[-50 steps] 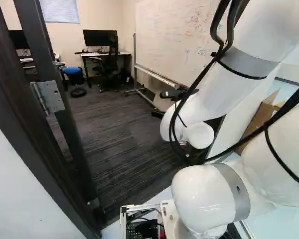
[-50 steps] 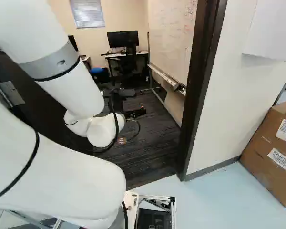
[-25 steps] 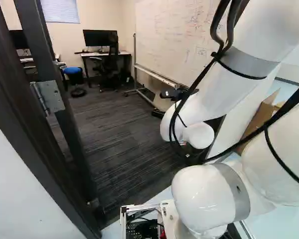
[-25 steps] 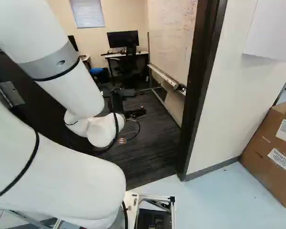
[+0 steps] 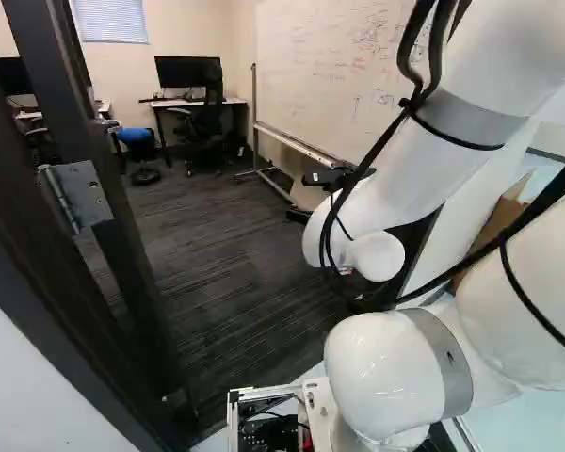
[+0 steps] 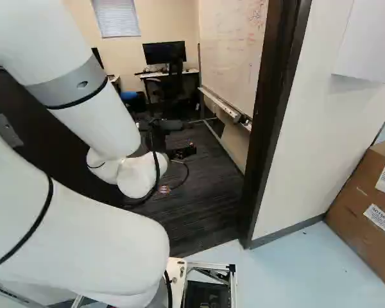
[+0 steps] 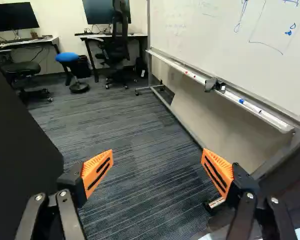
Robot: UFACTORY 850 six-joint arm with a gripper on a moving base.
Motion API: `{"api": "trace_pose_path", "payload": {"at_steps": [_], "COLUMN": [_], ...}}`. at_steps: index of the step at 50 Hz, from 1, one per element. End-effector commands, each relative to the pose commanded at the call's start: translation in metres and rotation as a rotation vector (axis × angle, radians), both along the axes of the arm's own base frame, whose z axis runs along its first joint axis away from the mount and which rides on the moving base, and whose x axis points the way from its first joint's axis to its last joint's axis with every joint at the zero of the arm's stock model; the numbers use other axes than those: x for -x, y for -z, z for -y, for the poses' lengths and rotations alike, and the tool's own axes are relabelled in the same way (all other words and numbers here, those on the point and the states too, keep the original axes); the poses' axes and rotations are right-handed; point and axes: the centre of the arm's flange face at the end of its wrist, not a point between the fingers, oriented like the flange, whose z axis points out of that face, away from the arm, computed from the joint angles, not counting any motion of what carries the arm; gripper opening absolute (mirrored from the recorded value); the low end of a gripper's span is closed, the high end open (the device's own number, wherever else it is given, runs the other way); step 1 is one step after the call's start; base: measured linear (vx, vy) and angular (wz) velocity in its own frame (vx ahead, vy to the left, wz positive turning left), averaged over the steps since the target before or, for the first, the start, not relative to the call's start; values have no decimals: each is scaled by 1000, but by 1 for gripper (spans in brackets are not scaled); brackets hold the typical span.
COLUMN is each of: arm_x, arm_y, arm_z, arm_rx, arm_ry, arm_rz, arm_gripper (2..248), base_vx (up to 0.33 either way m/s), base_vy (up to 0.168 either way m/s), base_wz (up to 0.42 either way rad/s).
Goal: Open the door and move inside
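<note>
Orange-padded, the gripper (image 7: 157,154) is held, fingers apart, beyond the door frame (image 6: 271,128), probably so the opened door (image 7: 17,160) is braced for entry.

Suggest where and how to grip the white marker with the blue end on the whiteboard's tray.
Probably mid-barrel, from above, the jaws closing across its width: the marker is slender and lies lengthwise along the tray, while the whiteboard rises close behind, which likely leaves little room on that side.
</note>
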Motion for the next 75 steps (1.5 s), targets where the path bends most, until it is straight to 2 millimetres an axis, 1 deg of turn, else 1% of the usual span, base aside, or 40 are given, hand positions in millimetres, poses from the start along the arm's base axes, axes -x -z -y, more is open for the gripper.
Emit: {"api": "trace_pose_path", "payload": {"at_steps": [21, 75], "arm_x": [0, 0], "arm_y": [0, 0], "arm_z": [0, 0], "arm_rx": [0, 0], "arm_ry": [0, 0], "arm_rz": [0, 0], "arm_gripper": [247, 247], "base_vx": [153, 146], "base_vy": [4, 12], "base_wz": [-5, 147]}}
